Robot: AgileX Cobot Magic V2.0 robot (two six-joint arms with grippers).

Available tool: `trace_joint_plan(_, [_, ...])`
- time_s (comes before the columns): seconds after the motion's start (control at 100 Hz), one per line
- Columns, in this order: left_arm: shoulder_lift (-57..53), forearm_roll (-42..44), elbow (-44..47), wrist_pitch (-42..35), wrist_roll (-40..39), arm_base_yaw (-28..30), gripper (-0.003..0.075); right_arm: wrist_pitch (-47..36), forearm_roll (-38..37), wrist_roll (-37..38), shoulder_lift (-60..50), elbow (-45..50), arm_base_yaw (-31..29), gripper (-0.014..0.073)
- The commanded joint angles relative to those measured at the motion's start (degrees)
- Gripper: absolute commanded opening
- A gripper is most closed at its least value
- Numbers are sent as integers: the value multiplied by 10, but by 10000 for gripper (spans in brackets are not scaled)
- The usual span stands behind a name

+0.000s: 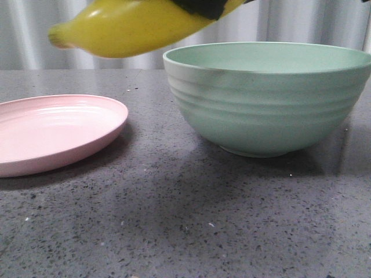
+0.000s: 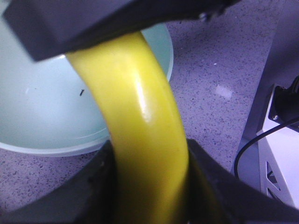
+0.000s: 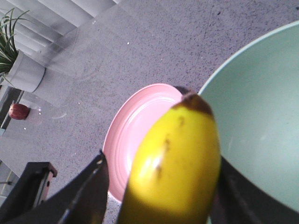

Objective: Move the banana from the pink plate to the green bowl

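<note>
Both grippers, left [image 2: 149, 186] and right [image 3: 159, 196], clench the banana [image 1: 133, 26] above the green bowl [image 1: 266, 98].

Pale pleated curtains [image 1: 301, 23] hang behind the grey speckled bench [image 1: 174, 220] (evenly lit); a potted plant [image 3: 11, 51] sits beyond.

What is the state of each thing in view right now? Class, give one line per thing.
banana: lifted, held in the air, not yet in the bowl.
pink plate: empty, flat on the table.
green bowl: upright, empty.
left hand: shut on the banana.
right hand: fingers flank the banana.
</note>
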Motion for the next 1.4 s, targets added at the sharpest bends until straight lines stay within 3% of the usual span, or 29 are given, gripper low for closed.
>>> trace_joint_plan(0.0, [-13,-18,-20,-34,3,-4,-20,-10,11,-9,1,-30,6,358])
trace_joint_plan(0.11, [-13,-18,-20,-32,3,-4,-20,-6,11,-9,3,-30,6,285])
trace_joint_plan(0.29, [-13,-18,-20,-32,3,-4,-14,-6,10,-11,3,-30,6,61])
trace_joint_plan(0.42, [-13,-18,-20,-32,3,-4,117,-6,9,-19,3,-30,6,-67])
trace_joint_plan(0.56, [-17,-8,-20,-32,3,-4,318,-6,9,-22,3,-30,6,-71])
trace_joint_plan(0.65, [-29,18,-20,-32,0,-4,382,-15,5,-27,-1,-30,6,-71])
trace_joint_plan(0.84, [-70,24,-29,-35,-1,28,384,-53,-6,-57,-18,-33,-14,-71])
trace_joint_plan(1.06, [-120,24,-31,-36,-1,64,384,-86,-142,-57,-21,-63,-70,-71])
trace_joint_plan(1.39, [-128,20,-31,-36,-2,69,384,-97,-222,-57,22,-63,-107,-71])
